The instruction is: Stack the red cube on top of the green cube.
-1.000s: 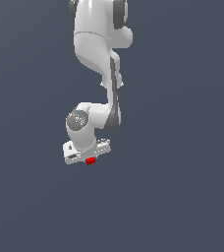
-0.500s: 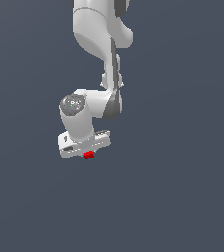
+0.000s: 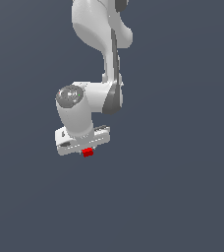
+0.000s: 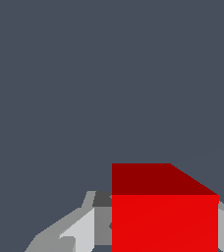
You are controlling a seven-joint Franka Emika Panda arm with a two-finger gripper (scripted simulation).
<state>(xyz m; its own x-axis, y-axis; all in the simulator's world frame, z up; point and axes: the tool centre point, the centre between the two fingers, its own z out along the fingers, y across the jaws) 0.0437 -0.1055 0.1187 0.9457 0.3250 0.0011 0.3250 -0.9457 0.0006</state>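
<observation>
The red cube (image 3: pixel 88 153) sits just under the white hand of my arm in the exterior view, held between the fingers of my gripper (image 3: pixel 87 152). In the wrist view the red cube (image 4: pixel 164 211) fills the space between the two grey fingers (image 4: pixel 74 231), which close on its sides. The gripper is shut on the red cube. The green cube is out of view in both frames.
The white arm (image 3: pixel 101 44) comes down from the top of the exterior view. Around it there is only a plain dark grey ground (image 3: pixel 182 187).
The hand with the red cube has moved slightly towards the exterior view's left and turned a little. The cube stays in the gripper.
</observation>
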